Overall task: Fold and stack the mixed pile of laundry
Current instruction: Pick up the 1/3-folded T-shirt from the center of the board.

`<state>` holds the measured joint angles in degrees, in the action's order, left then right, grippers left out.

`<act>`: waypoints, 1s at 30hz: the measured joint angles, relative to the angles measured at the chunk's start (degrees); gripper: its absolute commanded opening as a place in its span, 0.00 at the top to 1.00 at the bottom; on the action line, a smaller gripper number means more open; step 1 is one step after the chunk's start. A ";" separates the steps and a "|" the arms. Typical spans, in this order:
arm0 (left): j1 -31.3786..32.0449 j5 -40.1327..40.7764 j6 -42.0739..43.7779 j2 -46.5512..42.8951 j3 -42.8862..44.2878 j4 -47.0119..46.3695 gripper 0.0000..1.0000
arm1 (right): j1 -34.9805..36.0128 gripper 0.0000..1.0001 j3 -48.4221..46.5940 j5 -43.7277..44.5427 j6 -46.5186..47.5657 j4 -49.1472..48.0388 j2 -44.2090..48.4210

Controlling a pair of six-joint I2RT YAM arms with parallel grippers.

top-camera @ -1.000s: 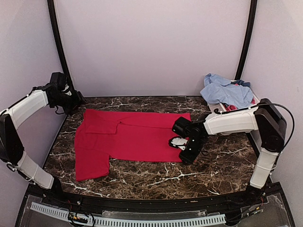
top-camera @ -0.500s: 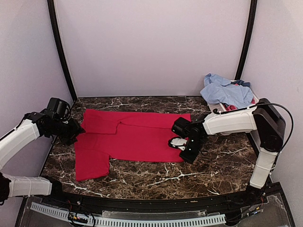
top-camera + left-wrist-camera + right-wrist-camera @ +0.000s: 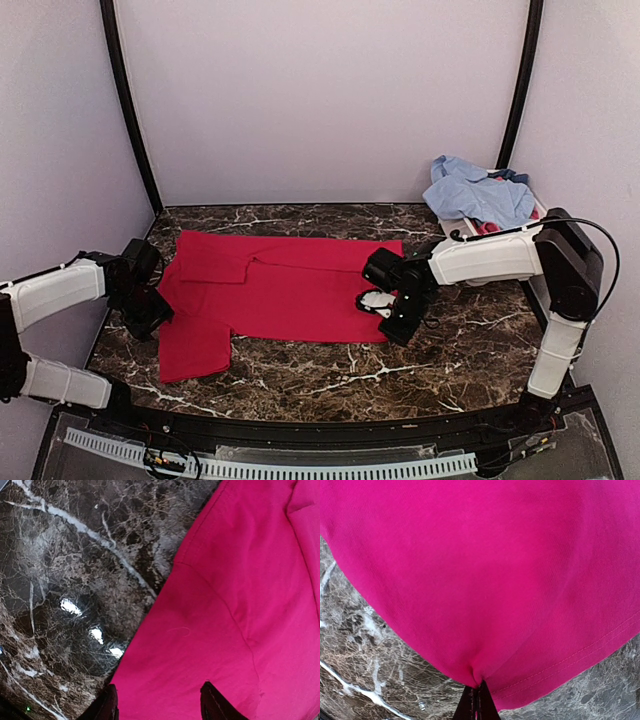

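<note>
- Red cloth first: a red shirt [image 3: 270, 290] lies spread flat in the middle of the worktop [image 3: 320, 375], its long side running left to right. One sleeve sticks out toward the arms' bases at its left end.
- In the right wrist view the red shirt [image 3: 495, 570] rises in a small tented pucker where it is gripped, with a stitched hem running close by.
- The right fingers [image 3: 477, 706] are pressed fully together on that pucker, pinching the cloth. Seen from above, the right fingers [image 3: 392, 322] sit at the shirt's near right corner.
- The left fingers [image 3: 150, 312] are at the shirt's left edge, beside the sleeve.
- In the left wrist view the left fingers [image 3: 216, 705] stand apart, about half spread, with the red shirt [image 3: 240, 605] lying between and beneath the tips. They have hold of nothing; whether the tips touch the cloth I cannot tell.
- Beyond the shirt's far right corner, a light-blue shirt [image 3: 470, 192] lies crumpled in a heap on a white tub [image 3: 456, 226].
- A darker blue piece [image 3: 512, 177] shows at the heap's far side, and a bit of red cloth [image 3: 488, 229] peeks out under its near edge.
- The worktop is dark brown marble with white veins; it shows bare on all sides of the red shirt.
</note>
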<state>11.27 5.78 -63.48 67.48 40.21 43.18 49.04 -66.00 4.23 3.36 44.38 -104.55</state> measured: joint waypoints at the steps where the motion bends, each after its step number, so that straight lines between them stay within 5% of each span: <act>1: -0.15 -0.02 -0.07 0.42 -0.55 -0.48 0.47 | 0.00 1.00 0.00 0.00 -0.04 0.02 0.00; 17: -6.03 -2.03 3.32 5.27 -6.71 -8.94 0.61 | 0.00 1.00 0.00 -0.04 -0.76 -0.02 0.00; 25: -6.29 -2.43 6.32 5.90 -6.73 -11.45 0.92 | -0.02 1.00 0.00 -0.02 -0.87 -0.02 0.00; 30: -6.86 -3.43 7.65 6.88 -6.45 -12.92 0.97 | -0.02 1.00 0.00 0.00 -0.87 -0.02 0.02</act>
<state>4.40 2.35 -55.83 74.37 33.76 30.26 49.01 -66.00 4.23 2.48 44.36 -104.53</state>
